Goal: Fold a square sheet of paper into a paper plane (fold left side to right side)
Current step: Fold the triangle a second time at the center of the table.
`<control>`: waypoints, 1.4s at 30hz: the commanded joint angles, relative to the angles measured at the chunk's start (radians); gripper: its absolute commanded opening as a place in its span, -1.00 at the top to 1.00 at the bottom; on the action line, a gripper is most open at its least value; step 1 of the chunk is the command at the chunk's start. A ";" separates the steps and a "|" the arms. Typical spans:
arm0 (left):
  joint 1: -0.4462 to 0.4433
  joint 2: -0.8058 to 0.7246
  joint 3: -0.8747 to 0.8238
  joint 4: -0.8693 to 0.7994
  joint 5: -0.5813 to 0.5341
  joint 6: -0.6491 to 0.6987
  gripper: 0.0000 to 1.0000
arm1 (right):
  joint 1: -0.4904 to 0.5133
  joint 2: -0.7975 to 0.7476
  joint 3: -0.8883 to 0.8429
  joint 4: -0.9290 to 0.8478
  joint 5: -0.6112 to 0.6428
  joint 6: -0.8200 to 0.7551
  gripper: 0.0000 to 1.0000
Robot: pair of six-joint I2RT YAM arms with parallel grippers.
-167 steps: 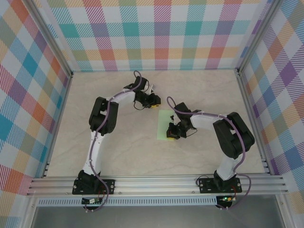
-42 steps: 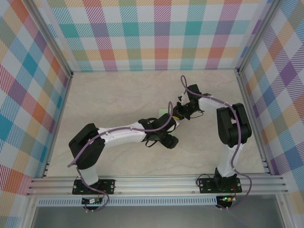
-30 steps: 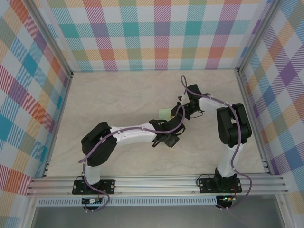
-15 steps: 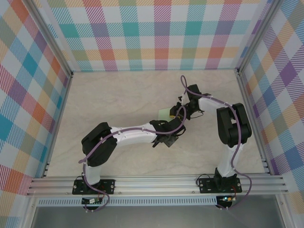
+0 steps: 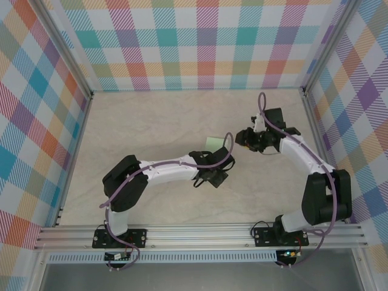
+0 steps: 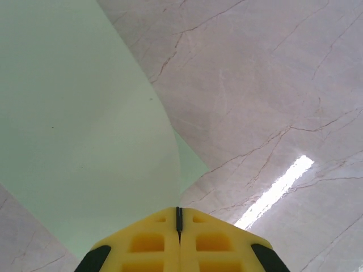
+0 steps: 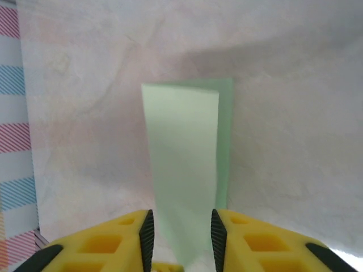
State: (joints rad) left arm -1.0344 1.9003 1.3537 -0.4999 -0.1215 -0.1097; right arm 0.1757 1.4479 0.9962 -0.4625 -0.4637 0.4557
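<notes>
Your left pincer [image 6: 178,211]: closed tight on green paper [image 6: 85,141], edge lifted. Your right pincer [image 7: 181,222]: part-open, empty.

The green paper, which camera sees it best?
The right wrist camera. There the green paper shows its far end and both long edges, one layer over another. The left wrist camera is so close that the paper runs off the picture. From the top camera, a small bit peeks past the left arm.

Folded green paper [image 7: 181,141], right tool [image 7: 181,233] — parted
</notes>
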 commanded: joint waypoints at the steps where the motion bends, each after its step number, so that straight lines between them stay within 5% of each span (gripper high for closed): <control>1: 0.054 -0.066 -0.027 0.011 0.141 -0.046 1.00 | 0.005 -0.051 -0.116 0.008 -0.061 -0.004 0.54; 5: 0.109 -0.093 -0.060 0.048 0.214 -0.081 1.00 | 0.017 -0.080 -0.248 0.124 -0.119 0.058 0.77; 14: 0.180 -0.097 -0.088 0.082 0.333 -0.093 1.00 | 0.186 0.102 -0.263 0.284 -0.091 0.147 0.88; 42: 0.272 0.007 0.019 -0.045 0.269 0.022 1.00 | 0.276 0.250 -0.175 0.114 0.055 0.068 0.89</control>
State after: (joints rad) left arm -0.7795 1.8851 1.3388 -0.5068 0.1631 -0.1215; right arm 0.4400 1.6730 0.7982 -0.3012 -0.4255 0.5583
